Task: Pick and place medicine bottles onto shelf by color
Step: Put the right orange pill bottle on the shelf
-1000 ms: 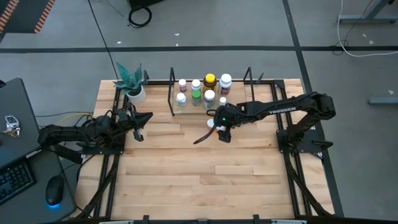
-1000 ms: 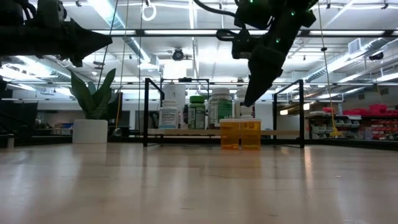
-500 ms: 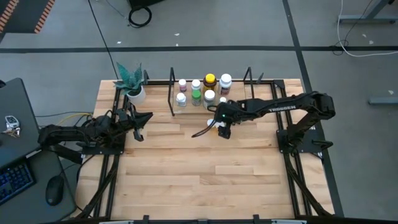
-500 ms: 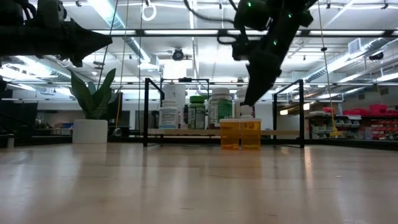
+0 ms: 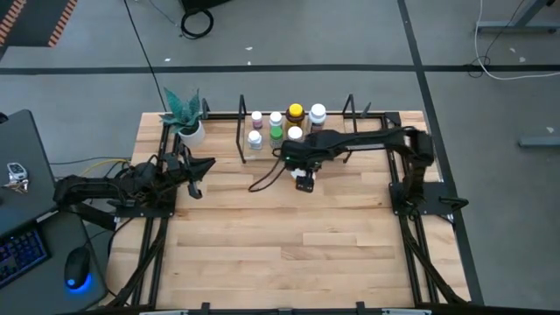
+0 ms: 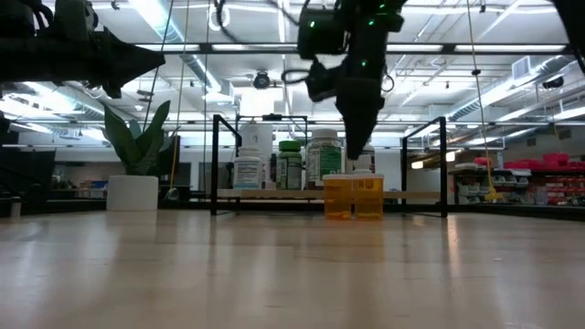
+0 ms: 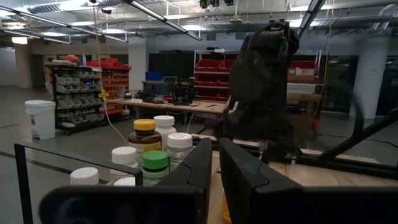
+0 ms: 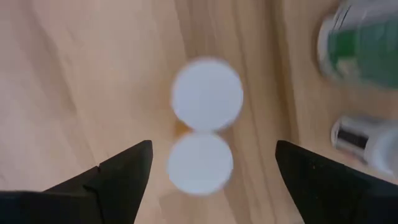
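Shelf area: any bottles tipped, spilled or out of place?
Nothing stands out. Bottles on the shelf stand upright. Two orange bottles sit upright in front, unshelved, under the open right gripper.

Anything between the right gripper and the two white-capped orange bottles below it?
Nothing visible. The right gripper hangs open over the two orange bottles, which stand touching each other; only bare table shows between its fingers and the caps.

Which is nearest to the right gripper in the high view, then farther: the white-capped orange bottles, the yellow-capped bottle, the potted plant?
1. White-capped orange bottles: directly beneath the right gripper.
2. Yellow-capped bottle: on the shelf behind.
3. Potted plant: at the table's far-left corner.
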